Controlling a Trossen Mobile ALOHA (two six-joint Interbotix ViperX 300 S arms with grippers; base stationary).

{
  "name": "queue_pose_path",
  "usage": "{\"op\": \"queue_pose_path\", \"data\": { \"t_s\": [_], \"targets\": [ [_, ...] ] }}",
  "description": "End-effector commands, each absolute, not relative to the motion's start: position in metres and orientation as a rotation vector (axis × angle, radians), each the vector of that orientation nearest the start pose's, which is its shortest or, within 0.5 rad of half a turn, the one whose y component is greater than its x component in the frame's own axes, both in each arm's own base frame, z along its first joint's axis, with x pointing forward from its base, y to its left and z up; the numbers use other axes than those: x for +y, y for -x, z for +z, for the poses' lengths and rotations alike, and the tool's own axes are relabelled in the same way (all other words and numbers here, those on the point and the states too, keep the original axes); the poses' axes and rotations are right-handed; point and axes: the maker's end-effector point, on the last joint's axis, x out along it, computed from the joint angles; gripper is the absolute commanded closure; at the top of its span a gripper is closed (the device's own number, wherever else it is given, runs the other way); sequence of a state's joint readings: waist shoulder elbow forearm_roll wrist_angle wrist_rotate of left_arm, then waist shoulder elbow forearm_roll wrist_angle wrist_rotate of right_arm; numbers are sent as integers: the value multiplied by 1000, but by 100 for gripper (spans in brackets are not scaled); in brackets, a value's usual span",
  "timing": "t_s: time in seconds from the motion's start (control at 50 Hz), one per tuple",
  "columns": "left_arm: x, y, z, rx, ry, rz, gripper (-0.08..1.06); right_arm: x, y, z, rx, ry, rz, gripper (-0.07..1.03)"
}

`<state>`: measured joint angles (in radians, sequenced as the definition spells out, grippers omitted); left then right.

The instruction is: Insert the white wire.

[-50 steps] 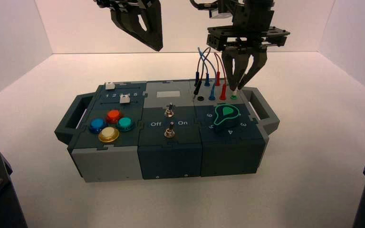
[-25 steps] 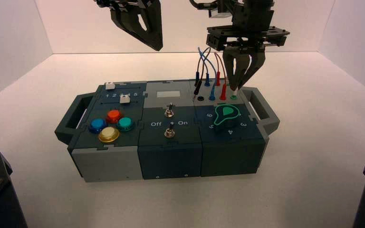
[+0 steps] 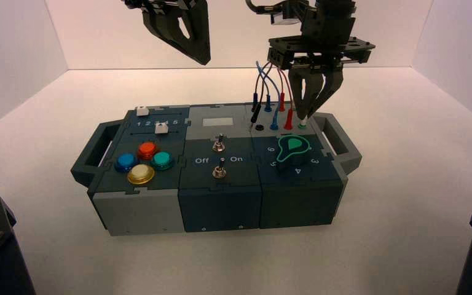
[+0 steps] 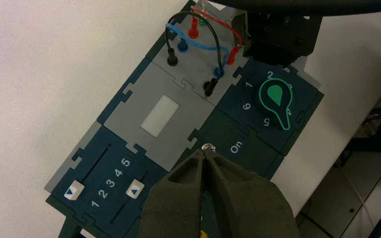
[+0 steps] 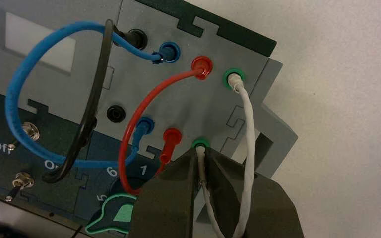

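White wire (image 5: 249, 144) — plug between right gripper's jaws (image 5: 201, 153)

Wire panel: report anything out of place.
The black wire looks odd: one end sits in its socket, but the other hangs loose beside the empty black socket. Nothing else stands out.

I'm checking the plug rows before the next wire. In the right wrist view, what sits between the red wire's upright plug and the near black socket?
The blue wire's near plug.
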<state>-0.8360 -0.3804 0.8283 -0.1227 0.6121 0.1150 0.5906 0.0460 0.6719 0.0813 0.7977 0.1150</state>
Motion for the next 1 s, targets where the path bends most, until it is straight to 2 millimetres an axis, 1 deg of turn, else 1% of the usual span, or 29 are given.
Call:
{"op": "queue_pose_path", "data": {
  "t_s": [0.02,0.18,0.36,0.38,0.4,0.42,0.48,0.5,0.74,0.88,1.0],
  "targets": [
    [-239,-198,161,952,-407,-839,101,182,-251,50,1508,272,388,99],
    [-238,-198,160,951,-409,-839,101,182,-250,45,1512,274,388,99],
    [-238,-198,160,951,-409,-839,101,182,-251,48,1500,280,394,98],
    [-238,-198,160,951,-409,-839,101,183,-252,51,1492,276,398,97],
    [-238,-198,161,950,-407,-839,101,184,-254,57,1473,273,404,89],
    [-238,-198,161,949,-408,-839,101,184,-254,58,1474,272,404,86],
    [-238,-197,161,949,-408,-839,101,185,-256,66,1459,268,408,75],
    [-238,-197,161,950,-407,-839,101,185,-256,68,1459,268,408,74],
    [-238,-198,162,945,-406,-839,101,183,-252,81,1490,284,406,74],
    [-237,-198,161,947,-405,-835,101,177,-243,85,1529,293,396,74],
    [-234,-201,162,949,-400,-826,101,173,-237,87,1526,293,398,74]
  ]
}}
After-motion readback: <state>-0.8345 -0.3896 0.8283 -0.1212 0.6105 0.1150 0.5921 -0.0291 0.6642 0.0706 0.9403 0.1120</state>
